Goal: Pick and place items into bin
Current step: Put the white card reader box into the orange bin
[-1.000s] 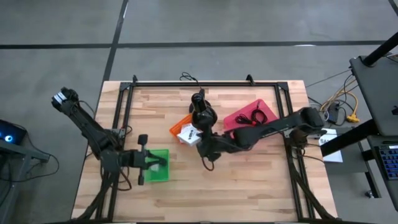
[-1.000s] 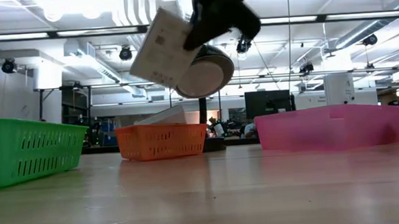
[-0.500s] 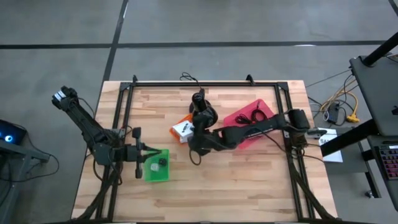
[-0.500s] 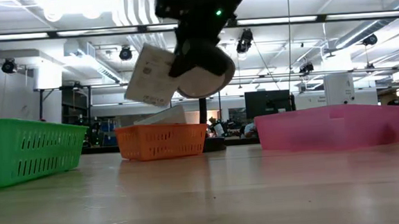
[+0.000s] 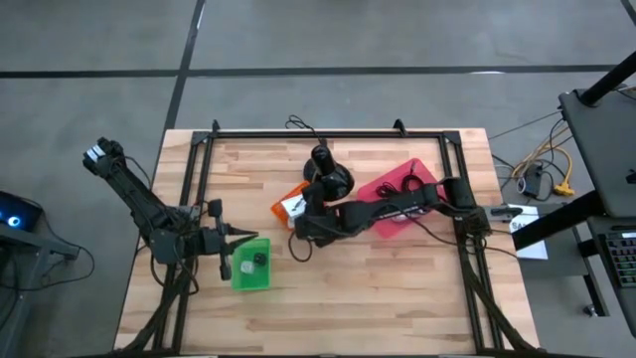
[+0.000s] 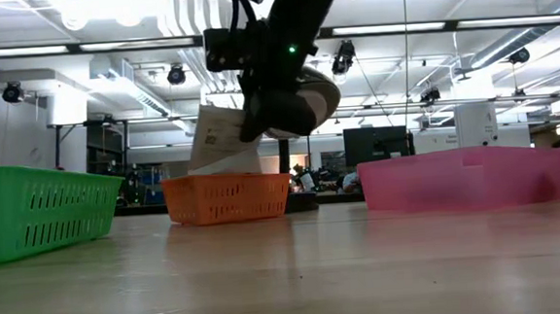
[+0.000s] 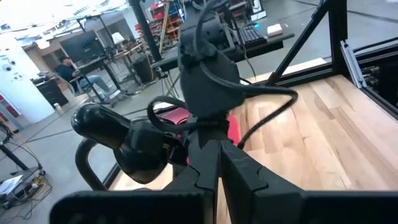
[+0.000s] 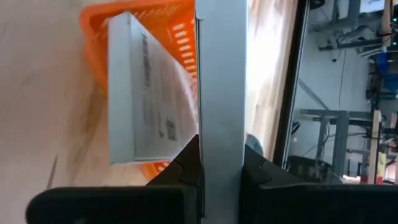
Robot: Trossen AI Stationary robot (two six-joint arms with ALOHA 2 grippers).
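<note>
While a white card [image 8: 217,81] is pinched by the right gripper [image 5: 301,221] over the orange bin [image 5: 289,204], cables [image 5: 402,185] remain in the pink tray [image 5: 422,169]; the left gripper [image 5: 238,239] is closed, empty.

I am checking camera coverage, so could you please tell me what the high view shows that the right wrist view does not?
Only the high view shows the left tool shut beside the green bin, and the pink bin.

Only the right wrist view shows the right tool clamping a white card edge-on, with a second white card lying in the basket.

Both show the orange bin and the wooden table.
</note>
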